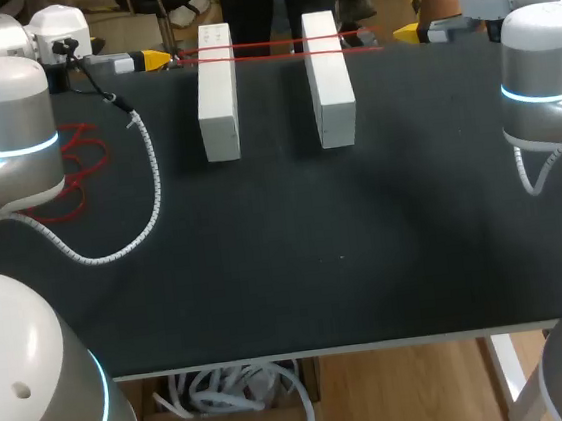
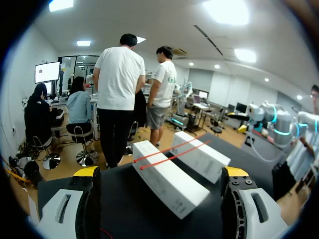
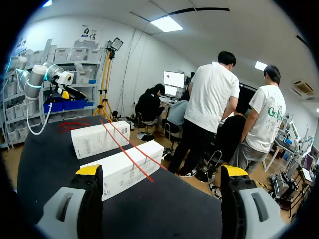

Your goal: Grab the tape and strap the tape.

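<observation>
Yellow-tipped fingers (image 2: 87,174) of the left claw (image 2: 162,173) stand spread wide with nothing between them. The right claw (image 3: 158,172) is spread and bare too. The red tape (image 1: 274,50) lies in two strands over the far ends of the left box (image 1: 216,92) and the right box (image 1: 329,77), close along the table's (image 1: 297,269) far edge. Its long axis runs from one claw toward the other, crosswise to both boxes. Each claw faces one tape end. The left looks slightly nearer, so it could well grab first. A loose red heap (image 1: 80,161) lies by the left edge.
</observation>
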Robot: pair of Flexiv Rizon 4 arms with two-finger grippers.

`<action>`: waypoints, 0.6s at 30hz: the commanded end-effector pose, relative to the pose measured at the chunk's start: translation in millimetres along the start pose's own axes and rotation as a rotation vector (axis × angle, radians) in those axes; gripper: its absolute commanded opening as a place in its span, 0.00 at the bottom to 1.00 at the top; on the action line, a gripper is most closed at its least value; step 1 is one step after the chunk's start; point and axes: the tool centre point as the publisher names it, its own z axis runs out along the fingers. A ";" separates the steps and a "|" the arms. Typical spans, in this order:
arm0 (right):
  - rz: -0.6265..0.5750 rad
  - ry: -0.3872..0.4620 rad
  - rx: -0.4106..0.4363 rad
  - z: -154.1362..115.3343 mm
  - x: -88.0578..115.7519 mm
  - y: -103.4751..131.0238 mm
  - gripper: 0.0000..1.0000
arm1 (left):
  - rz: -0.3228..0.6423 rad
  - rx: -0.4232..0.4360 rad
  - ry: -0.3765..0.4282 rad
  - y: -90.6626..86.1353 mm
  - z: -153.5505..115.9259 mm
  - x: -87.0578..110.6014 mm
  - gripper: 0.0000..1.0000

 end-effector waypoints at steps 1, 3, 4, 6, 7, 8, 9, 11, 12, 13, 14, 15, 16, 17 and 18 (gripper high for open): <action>0.000 0.002 0.002 -0.4 -0.4 0.2 1.00 | 0.001 0.005 -0.001 1.1 0.4 0.1 1.00; 0.000 0.002 0.002 -0.4 -0.4 0.2 1.00 | 0.001 0.005 -0.001 1.1 0.4 0.1 1.00; 0.000 0.002 0.002 -0.4 -0.4 0.2 1.00 | 0.001 0.005 -0.001 1.1 0.4 0.1 1.00; 0.000 0.002 0.002 -0.4 -0.4 0.2 1.00 | 0.001 0.005 -0.001 1.1 0.4 0.1 1.00; 0.000 0.002 0.002 -0.4 -0.4 0.2 1.00 | 0.001 0.005 -0.001 1.1 0.4 0.1 1.00; 0.000 0.002 0.002 -0.4 -0.4 0.2 1.00 | 0.001 0.005 -0.001 1.1 0.4 0.1 1.00; 0.000 0.002 0.002 -0.4 -0.4 0.2 1.00 | 0.001 0.005 -0.001 1.1 0.4 0.1 1.00; 0.000 0.002 0.002 -0.4 -0.4 0.2 1.00 | 0.001 0.005 -0.001 1.1 0.4 0.1 1.00; 0.000 0.002 0.002 -0.4 -0.4 0.2 1.00 | 0.001 0.005 -0.001 1.1 0.4 0.1 1.00; 0.000 0.002 0.002 -0.4 -0.4 0.2 1.00 | 0.001 0.005 -0.001 1.1 0.4 0.1 1.00; 0.000 0.002 0.002 -0.4 -0.4 0.2 1.00 | 0.001 0.005 -0.001 1.1 0.4 0.1 1.00; 0.000 0.002 0.002 -0.4 -0.4 0.2 1.00 | 0.001 0.005 -0.001 1.1 0.4 0.1 1.00; 0.000 0.002 0.002 -0.4 -0.4 0.2 1.00 | 0.001 0.005 -0.001 1.1 0.4 0.1 1.00; 0.000 0.002 0.002 -0.4 -0.4 0.2 1.00 | 0.018 0.001 0.011 1.9 -0.1 -0.5 1.00; 0.000 0.002 0.002 -0.4 -0.4 0.2 1.00 | 0.024 -0.009 0.026 2.8 -0.8 -1.7 1.00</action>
